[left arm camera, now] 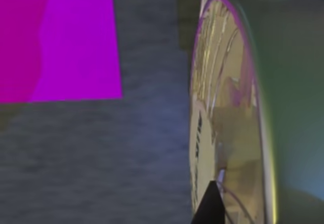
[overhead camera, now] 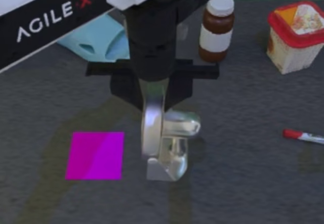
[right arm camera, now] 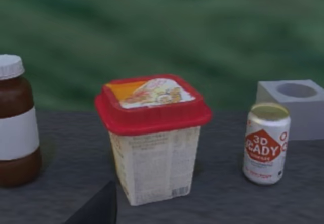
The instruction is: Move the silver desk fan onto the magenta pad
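Standing on the dark grey table [overhead camera: 253, 183], the silver desk fan [overhead camera: 167, 143], a shiny chrome piece with a round disc head, stubby motor housing and wedge base, is found near the middle of the top view, just right of the magenta pad [overhead camera: 95, 155], a flat bright square lying apart from the fan's base. The disc head is seen edge-on from above. The left gripper [overhead camera: 153, 90] is placed directly over the upper rim of the disc; how far its fingers are spread, and whether the rim is clamped, cannot be told, since the arm's black body covers them. In the left wrist view the chrome disc [left arm camera: 228, 123] fills one side, with a dark fingertip [left arm camera: 208, 206] set against its face, and the pad [left arm camera: 61, 37] is seen beyond. The right gripper is not seen from above; a dark fingertip [right arm camera: 98, 209] shows in its wrist view, facing a red-lidded tub [right arm camera: 152, 138], a brown jar [right arm camera: 17, 123] and a drink can [right arm camera: 266, 143].
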Robot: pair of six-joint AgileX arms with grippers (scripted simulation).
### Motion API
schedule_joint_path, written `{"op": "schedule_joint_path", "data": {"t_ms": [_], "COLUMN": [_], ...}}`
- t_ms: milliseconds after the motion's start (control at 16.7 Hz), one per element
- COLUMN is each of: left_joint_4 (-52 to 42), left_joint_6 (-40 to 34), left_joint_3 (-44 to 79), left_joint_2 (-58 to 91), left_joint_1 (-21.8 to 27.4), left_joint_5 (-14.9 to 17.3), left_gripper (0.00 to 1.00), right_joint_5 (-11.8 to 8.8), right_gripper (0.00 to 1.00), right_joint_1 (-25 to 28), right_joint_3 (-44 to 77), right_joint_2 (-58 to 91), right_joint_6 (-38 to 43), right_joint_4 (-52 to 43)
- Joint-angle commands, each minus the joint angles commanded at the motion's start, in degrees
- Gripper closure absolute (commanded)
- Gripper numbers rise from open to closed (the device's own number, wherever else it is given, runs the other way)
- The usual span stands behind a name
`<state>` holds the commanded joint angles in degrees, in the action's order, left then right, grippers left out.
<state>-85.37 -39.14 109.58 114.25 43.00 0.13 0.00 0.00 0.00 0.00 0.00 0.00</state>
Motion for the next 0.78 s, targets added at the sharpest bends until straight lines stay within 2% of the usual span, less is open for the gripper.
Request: {"op": "schedule_joint_path", "data": {"t_ms": [420,600,780], "left_joint_4": [0.02,0.37,1.27], "left_joint_6": [-1.87,-9.21,-21.89], "left_joint_3": [-0.80,-3.32,-6.94], "left_joint_2": [-0.44,-1.86,-4.45], "left_joint_1": [-0.10,-1.59,-3.96], "left_joint_5": [-0.05,-0.13,-0.22], "left_gripper": [1.00,1.00,1.00], "right_joint_5": [0.00,0.00,0.00], "right_gripper": [0.00,0.00,0.00], "right_joint_1": [0.00,0.00,0.00], "right_joint_3": [0.00,0.00,0.00], "right_joint_2": [0.00,0.00,0.00], "right_joint_6": [0.00,0.00,0.00], "right_joint_4": [0.00,0.00,0.00]}}
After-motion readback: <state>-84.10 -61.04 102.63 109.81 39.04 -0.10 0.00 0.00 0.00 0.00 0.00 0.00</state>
